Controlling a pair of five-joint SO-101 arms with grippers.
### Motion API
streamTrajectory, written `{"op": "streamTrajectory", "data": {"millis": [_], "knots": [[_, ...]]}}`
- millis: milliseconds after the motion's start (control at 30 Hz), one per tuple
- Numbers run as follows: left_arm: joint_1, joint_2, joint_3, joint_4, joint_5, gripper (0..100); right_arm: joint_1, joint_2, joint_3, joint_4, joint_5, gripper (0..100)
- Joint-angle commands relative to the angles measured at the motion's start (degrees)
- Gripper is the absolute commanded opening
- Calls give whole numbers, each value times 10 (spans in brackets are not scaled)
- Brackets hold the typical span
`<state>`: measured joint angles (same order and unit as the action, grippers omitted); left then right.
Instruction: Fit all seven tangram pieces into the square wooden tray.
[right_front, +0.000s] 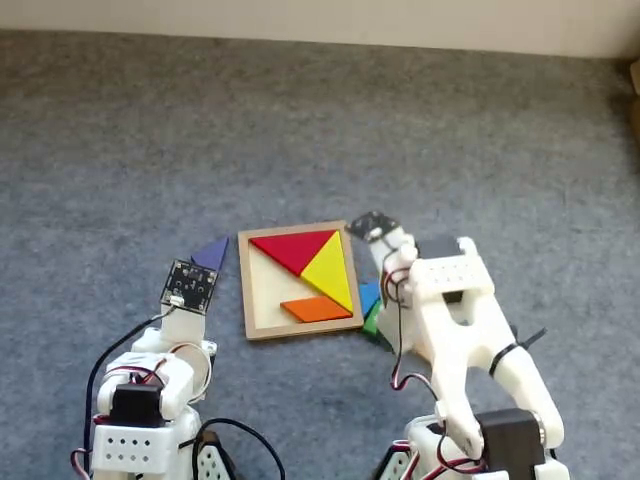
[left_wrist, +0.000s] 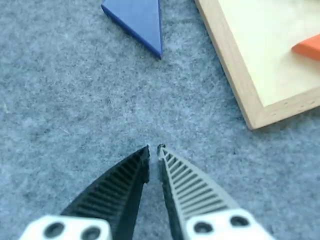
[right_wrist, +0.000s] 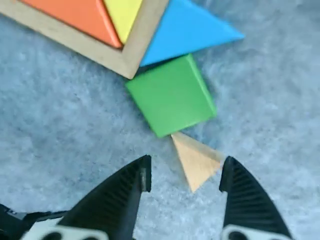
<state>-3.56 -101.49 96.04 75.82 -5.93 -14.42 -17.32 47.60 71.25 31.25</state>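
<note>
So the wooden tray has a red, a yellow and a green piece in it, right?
Not quite. The third piece in the tray is the orange piece, not green. The right wrist view shows the green square outside the tray's corner, on the carpet.

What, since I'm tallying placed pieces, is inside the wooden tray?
A red triangle, a yellow triangle and an orange piece lie inside the tray; the rest is bare wood. Nothing covers its inside.

Grey felt table (right_front: 120, 130) bears wooden tray (right_front: 243, 285), dark blue triangle (left_wrist: 137, 17), light blue triangle (right_wrist: 187, 30), green square (right_wrist: 171, 95), tan triangle (right_wrist: 196, 160).
</note>
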Motion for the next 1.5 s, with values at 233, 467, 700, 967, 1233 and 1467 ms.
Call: {"op": "streamTrajectory", "data": {"millis": [233, 467, 700, 967, 1233, 1467], "knots": [[-2, -23, 12, 0, 0, 51, 75, -25, 69, -128, 48, 224], [-2, -23, 12, 0, 0, 51, 74, -25, 140, -204, 66, 221], [-2, -23, 12, 0, 0, 51, 77, -27, 158, -221, 67, 102], [-2, -23, 12, 0, 0, 51, 78, -30, 153, -200, 64, 98], [-2, -23, 12, 0, 0, 51, 84, -68, 79, -116, 61, 103], [-2, -23, 12, 0, 0, 51, 86, -84, 72, -102, -27, 228]]}}
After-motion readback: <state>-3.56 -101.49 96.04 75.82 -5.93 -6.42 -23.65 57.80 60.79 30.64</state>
